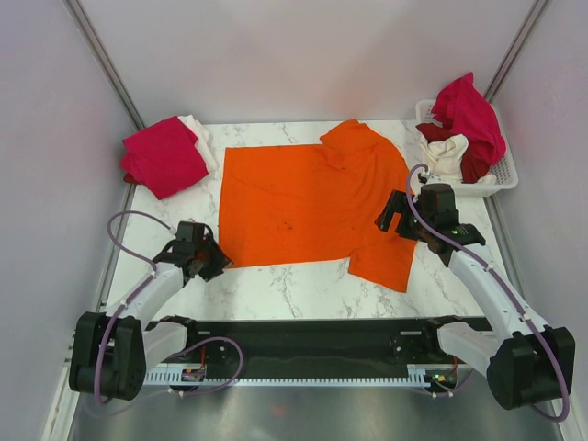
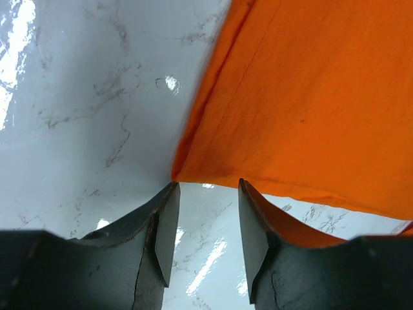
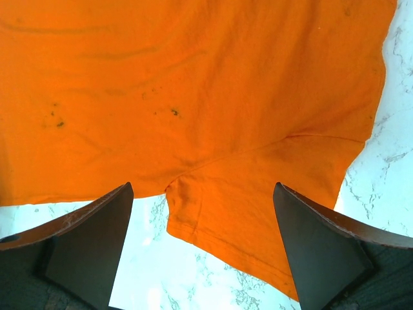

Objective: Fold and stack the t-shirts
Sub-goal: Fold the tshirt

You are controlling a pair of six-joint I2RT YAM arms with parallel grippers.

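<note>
While the bright orange short-sleeved cloth t-shirt lies spread flat on the white marble tabletop, the left end effector sits at its near-left corner, partly open, with only bare marble in the gap. Over the shirt's near-right sleeve the right end effector hovers wide open, gripping nothing. Beyond its far-left corner rests a folded crimson-pink t-shirt touching a white one; off its far-right corner, a white slotted plastic basket holds crimson, cream and dark red shirts.

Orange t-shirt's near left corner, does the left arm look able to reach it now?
Probably yes. The left end effector sits just short of the corner of the orange t-shirt, jaws apart, only bare table between them.
</note>
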